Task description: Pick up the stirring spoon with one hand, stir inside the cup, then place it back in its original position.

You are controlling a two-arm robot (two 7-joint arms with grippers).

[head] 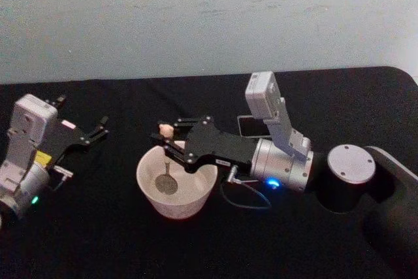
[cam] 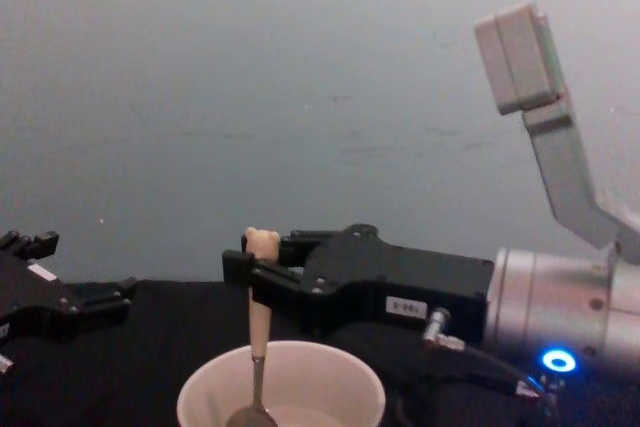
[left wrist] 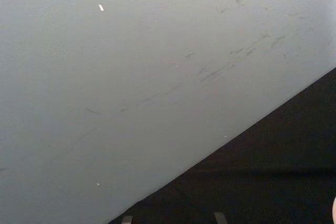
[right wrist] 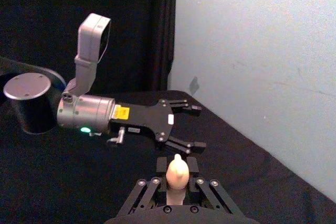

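The stirring spoon (head: pixel 167 161) stands almost upright in the cream-white cup (head: pixel 189 197), its shiny bowl down inside. My right gripper (head: pixel 168 136) is shut on the beige handle just under its bear-head top, above the cup's far-left rim. From the side, the spoon (cam: pixel 259 319) drops from my right gripper (cam: pixel 258 269) into the cup (cam: pixel 300 377). The handle top (right wrist: pixel 177 173) pokes up between the fingers in the right wrist view. The dark square holder (head: pixel 249 126) sits behind my right arm, partly hidden. My left gripper (head: pixel 98 129) rests open at the left, apart from the cup.
A black cloth covers the table (head: pixel 98 240), with a pale wall behind its far edge. My right arm's base (head: pixel 351 164) rises at the right. A thin cable (head: pixel 245 200) loops beside the cup. My left gripper (right wrist: pixel 191 127) shows open in the right wrist view.
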